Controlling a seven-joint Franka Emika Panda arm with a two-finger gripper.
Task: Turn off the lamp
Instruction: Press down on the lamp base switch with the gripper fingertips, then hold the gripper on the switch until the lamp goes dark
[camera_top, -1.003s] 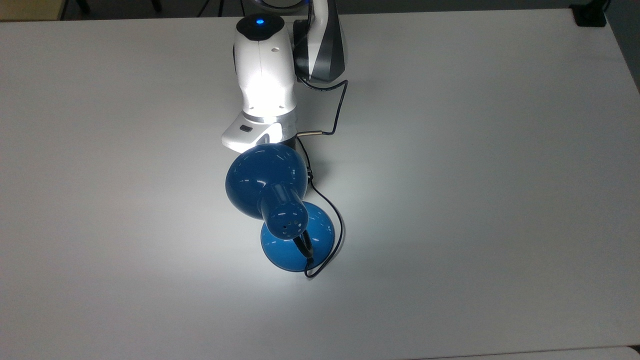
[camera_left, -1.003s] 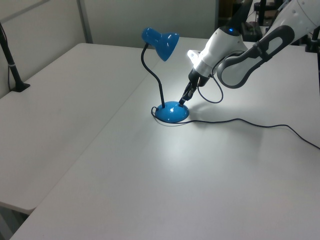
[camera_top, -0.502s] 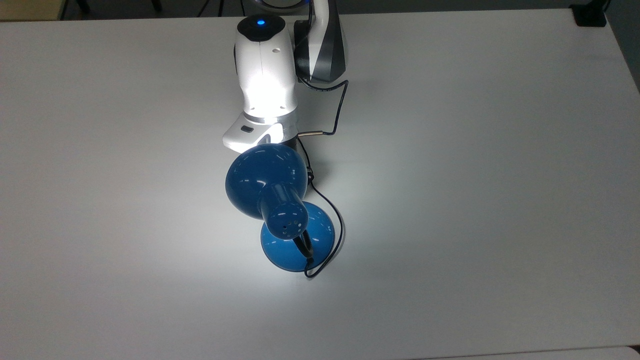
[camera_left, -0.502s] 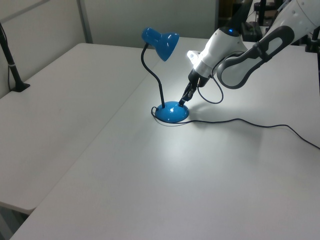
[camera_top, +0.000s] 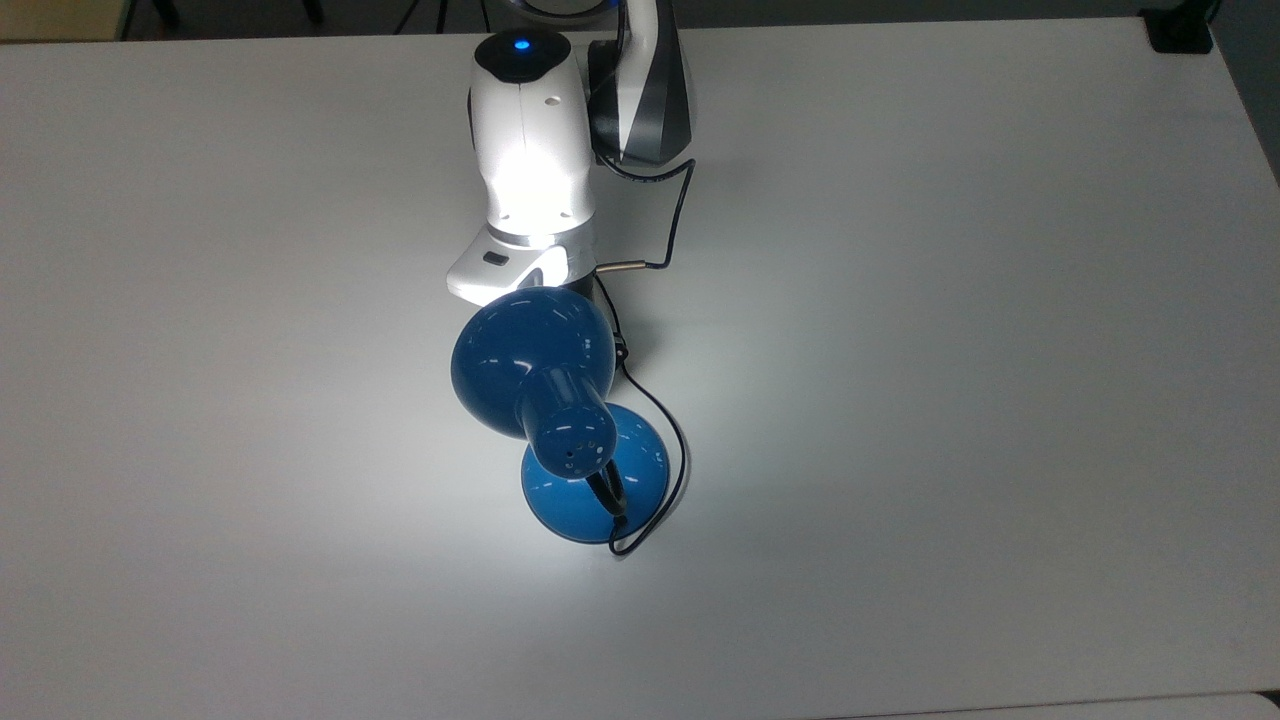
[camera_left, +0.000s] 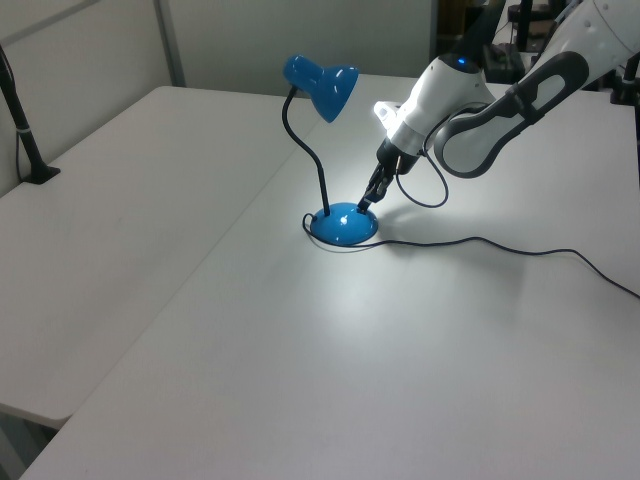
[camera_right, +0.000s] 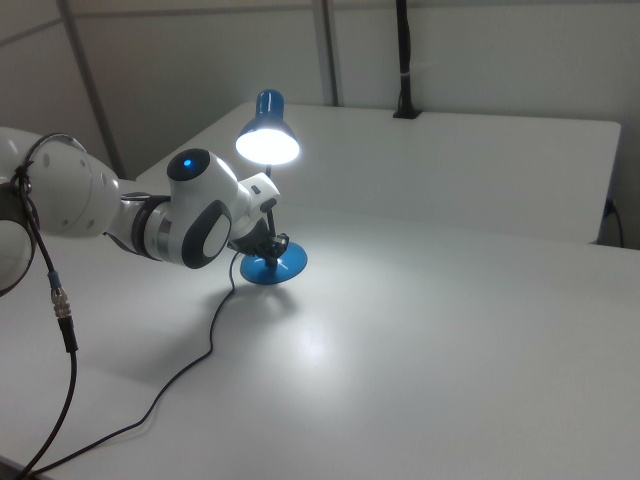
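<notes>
the lamp (camera_left: 330, 150) on the white desk (camera_left: 300, 350) is lit, so the task is undone; the gripper (camera_left: 367, 200) touches its base, and the fingers are closed on nothing.

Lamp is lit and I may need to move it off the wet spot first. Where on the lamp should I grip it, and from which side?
Probably the thin black neck just above the round base: it is slim enough for two fingers, while shade and base look too wide and glossy. Come in from the left view's right, where the gripper already sits at the base, avoiding the cord on the table.
</notes>
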